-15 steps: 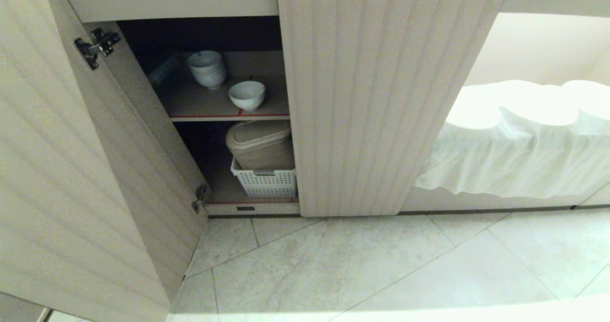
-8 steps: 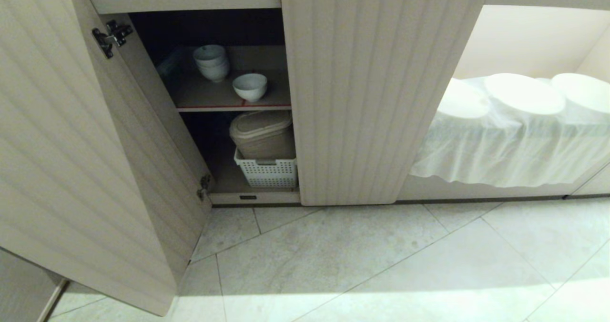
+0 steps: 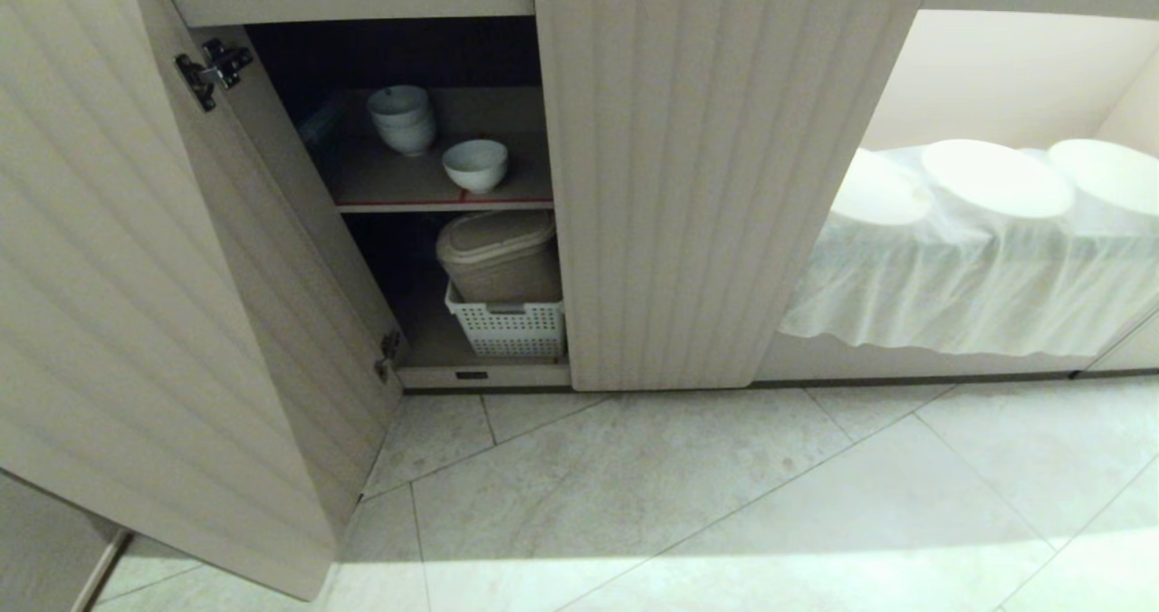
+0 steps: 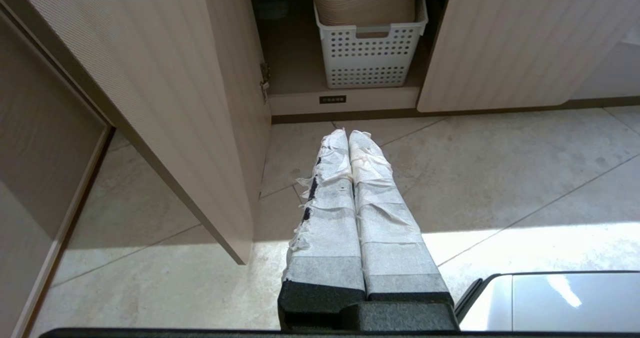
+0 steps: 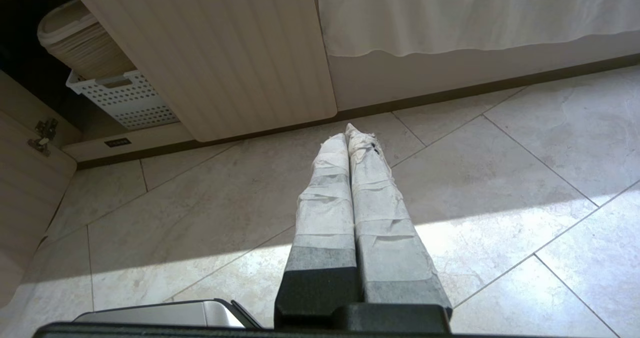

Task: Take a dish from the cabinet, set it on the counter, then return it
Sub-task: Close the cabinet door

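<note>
The cabinet (image 3: 724, 186) stands with its left door (image 3: 136, 277) swung wide and its right door shut. On the upper, red-edged shelf sits the dish (image 3: 475, 165), a small white bowl, alone near the front. Behind it to the left is a stack of like white bowls (image 3: 403, 119). Neither arm shows in the head view. My left gripper (image 4: 348, 134) is shut and empty, low over the floor before the cabinet's opening. My right gripper (image 5: 347, 134) is also shut and empty, over the tiles in front of the closed door. The counter is out of view.
On the bottom shelf a white perforated basket (image 3: 505, 327) holds a beige lidded container (image 3: 498, 254). Right of the cabinet, a white cloth (image 3: 969, 268) hangs over round covered shapes in a lit recess. Pale floor tiles (image 3: 724, 503) stretch before the cabinet.
The whole head view shifted between one second ago and half a second ago, showing more floor; it is a move of the camera. Nothing has changed since then.
</note>
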`<state>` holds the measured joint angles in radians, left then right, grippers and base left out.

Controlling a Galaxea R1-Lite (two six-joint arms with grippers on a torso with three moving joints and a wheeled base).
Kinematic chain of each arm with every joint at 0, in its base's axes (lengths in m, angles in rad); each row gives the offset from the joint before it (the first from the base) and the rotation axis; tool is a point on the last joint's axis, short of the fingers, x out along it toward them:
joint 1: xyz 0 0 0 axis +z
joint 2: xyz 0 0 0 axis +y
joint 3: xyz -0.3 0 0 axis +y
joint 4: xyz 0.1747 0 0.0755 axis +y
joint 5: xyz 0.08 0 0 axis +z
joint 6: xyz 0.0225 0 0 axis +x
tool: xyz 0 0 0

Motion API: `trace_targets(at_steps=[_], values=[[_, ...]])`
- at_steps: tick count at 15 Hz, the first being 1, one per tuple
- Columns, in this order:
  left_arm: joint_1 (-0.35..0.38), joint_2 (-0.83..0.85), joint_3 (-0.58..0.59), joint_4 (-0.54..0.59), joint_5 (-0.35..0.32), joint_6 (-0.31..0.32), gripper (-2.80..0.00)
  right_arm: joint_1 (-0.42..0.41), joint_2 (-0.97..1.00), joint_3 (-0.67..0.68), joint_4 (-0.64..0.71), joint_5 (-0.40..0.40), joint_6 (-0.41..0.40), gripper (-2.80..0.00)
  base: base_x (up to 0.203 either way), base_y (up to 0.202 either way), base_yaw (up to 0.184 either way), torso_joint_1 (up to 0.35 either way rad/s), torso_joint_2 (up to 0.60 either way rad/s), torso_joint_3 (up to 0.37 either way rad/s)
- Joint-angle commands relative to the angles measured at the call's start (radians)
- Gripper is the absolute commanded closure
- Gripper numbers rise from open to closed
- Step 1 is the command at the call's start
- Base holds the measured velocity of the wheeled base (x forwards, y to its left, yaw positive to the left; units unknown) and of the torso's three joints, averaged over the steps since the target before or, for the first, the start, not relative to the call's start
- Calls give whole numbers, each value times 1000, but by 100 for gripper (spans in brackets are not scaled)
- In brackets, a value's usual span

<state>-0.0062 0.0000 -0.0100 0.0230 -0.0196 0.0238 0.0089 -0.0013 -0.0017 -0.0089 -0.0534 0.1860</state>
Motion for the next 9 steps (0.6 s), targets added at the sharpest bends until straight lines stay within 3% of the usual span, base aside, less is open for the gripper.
trace_targets(at_steps=[1,9], values=[[0,0,-1,0,0,1,0,0,1,0,0,0,1,0,0,0,0,0,0,0],[0,0,-1,0,-3,1,0,0,1,0,0,0,1,0,0,0,0,0,0,0]])
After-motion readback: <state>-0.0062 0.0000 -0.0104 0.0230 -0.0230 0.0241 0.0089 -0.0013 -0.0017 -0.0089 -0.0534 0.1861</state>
